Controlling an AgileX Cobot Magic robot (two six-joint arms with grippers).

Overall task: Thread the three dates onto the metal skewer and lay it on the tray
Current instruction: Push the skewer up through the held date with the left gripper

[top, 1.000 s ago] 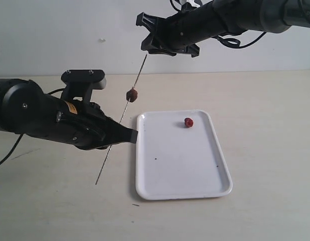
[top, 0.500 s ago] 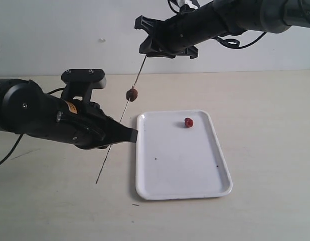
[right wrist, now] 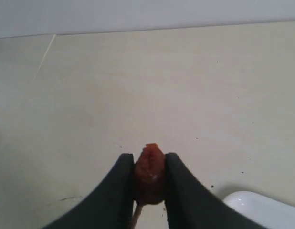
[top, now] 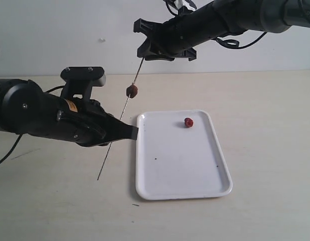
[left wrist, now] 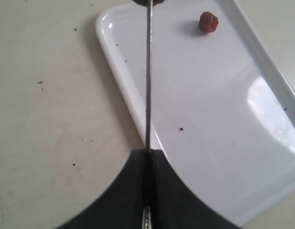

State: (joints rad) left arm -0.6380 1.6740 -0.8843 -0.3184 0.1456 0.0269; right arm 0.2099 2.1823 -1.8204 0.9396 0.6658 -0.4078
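The third date (right wrist: 149,174) is hidden in the exterior view behind the right gripper (top: 145,50), at the upper middle of the frame. It is shown only by the right wrist view, where it is clamped between the two black fingers (right wrist: 123,191); a pale rod end beneath it is cut off by the frame edge.

The skewer (top: 122,113) is seen slanting from that gripper down to the lower left. Whether its lower tip touches the table (top: 265,125) cannot be told. A second date (top: 132,91) is threaded on it between the two grippers (in the left wrist view only a sliver is caught at the frame edge).

The left gripper (top: 129,132), left of centre, is pressed together on the skewer, just beside the left rim of the tray (top: 180,170). The last date (top: 188,122) lies loose on the tray, right of centre, near the far rim. A few dark specks (top: 155,159) are scattered on the tray.

An orange-yellow sticker (top: 70,106) is borne by the left arm (top: 29,113); its writing is too small to be read.
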